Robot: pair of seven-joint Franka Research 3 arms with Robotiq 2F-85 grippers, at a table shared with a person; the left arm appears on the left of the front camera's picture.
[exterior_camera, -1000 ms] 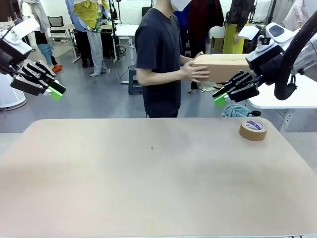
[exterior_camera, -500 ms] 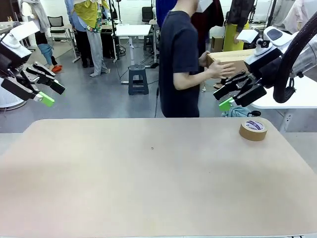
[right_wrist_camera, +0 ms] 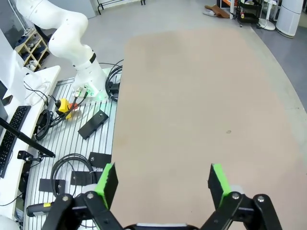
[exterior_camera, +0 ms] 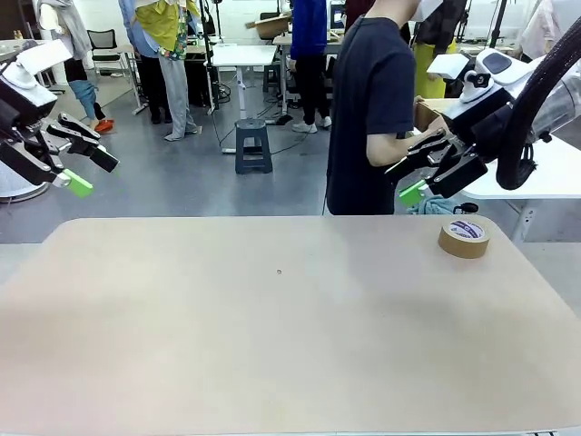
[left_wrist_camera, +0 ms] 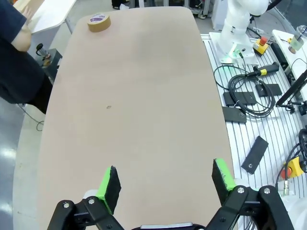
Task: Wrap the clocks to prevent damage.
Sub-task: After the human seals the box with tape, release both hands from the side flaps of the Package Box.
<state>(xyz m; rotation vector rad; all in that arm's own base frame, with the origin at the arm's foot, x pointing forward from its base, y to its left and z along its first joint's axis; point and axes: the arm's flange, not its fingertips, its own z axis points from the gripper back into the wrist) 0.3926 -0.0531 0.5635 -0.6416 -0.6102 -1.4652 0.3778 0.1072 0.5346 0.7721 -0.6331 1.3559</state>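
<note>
Clocks are absent from the bare tan oval table (exterior_camera: 272,318); only a brown tape roll (exterior_camera: 464,237) lies near its right edge. Left gripper (exterior_camera: 80,163) and right gripper (exterior_camera: 427,173) hang released, empty. Risk: wrapping stalls without clocks or wrap.

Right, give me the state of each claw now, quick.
Left claw: open, holding nothing, up off the table.
Right claw: open, holding nothing, above the table.
</note>
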